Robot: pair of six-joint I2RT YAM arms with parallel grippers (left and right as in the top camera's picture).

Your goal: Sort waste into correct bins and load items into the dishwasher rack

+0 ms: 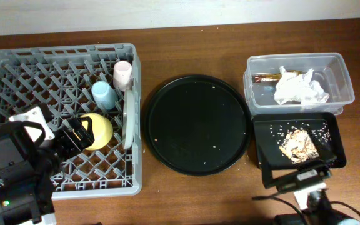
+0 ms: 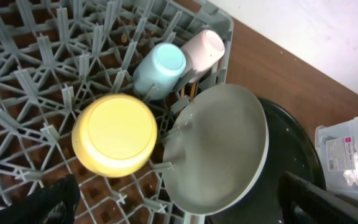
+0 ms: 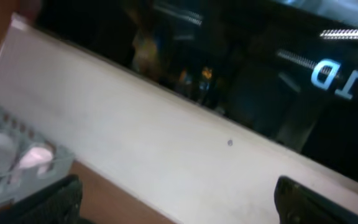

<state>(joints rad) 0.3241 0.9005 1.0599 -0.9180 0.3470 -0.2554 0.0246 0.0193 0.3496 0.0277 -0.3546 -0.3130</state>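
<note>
Left pincer (image 2: 185, 202) spread beside yellow bowl (image 2: 114, 134) | right pincer (image 3: 182, 202) spread | plate (image 2: 222, 149) against rack wall (image 1: 136, 169)

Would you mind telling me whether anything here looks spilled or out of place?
Only small things: a few pale crumbs lie scattered on the round black tray, and loose rice grains are strewn across the shallow black tray around the food scraps.

Staged lab table (image 1: 192, 200) with dishwasher rack (image 1: 36, 75)
</note>
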